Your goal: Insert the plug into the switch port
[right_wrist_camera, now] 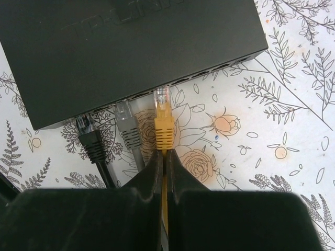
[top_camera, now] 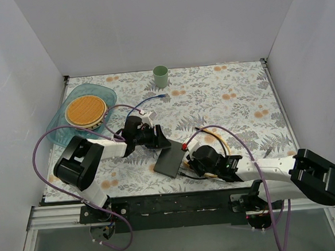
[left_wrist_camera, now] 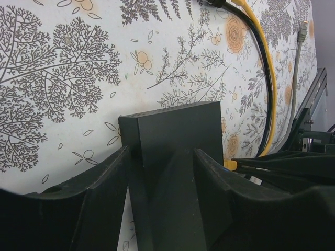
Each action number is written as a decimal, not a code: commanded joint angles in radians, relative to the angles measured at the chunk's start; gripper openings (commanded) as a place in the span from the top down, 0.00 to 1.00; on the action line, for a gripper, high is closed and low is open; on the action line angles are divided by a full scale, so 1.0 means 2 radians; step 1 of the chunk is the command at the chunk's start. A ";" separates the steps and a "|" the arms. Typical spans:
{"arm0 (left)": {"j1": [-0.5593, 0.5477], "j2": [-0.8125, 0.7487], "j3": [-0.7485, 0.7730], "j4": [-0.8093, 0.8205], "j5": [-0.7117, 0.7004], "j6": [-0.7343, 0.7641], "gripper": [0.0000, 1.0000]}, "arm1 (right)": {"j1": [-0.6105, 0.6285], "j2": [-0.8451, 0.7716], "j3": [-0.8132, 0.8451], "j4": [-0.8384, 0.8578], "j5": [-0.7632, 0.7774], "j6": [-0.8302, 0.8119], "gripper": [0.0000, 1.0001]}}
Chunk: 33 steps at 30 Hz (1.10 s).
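Switch (top_camera: 170, 161) sits flat near the middle of the bench's (top_camera: 229, 98) near edge. Left pincer (left_wrist_camera: 162, 152) is part open at its far left corner, one finger over its top, the other by its left side. Right pincer (right_wrist_camera: 163, 157) is clenched on the yellow plug (right_wrist_camera: 163, 124) at its back end, tip right at the socket row, next to a grey plug (right_wrist_camera: 127, 128) and a black plug (right_wrist_camera: 90, 137).

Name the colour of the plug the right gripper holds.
Yellow; the plug shows best in right wrist view.

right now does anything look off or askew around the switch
Nothing spilled or damaged. The switch sits skewed to the table edges, with one finger of the left gripper over its top. The yellow plug, its cable pinched in the right gripper, has its tip at the port row but looks not pushed home yet.
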 commanded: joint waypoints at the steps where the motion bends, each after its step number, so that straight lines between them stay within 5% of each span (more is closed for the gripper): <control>1: -0.016 -0.023 -0.015 0.002 0.077 -0.006 0.52 | 0.003 0.018 0.010 0.093 0.009 -0.004 0.99; 33: -0.049 -0.016 -0.025 -0.021 0.088 0.010 0.50 | 0.003 0.039 0.062 0.122 0.004 -0.052 0.99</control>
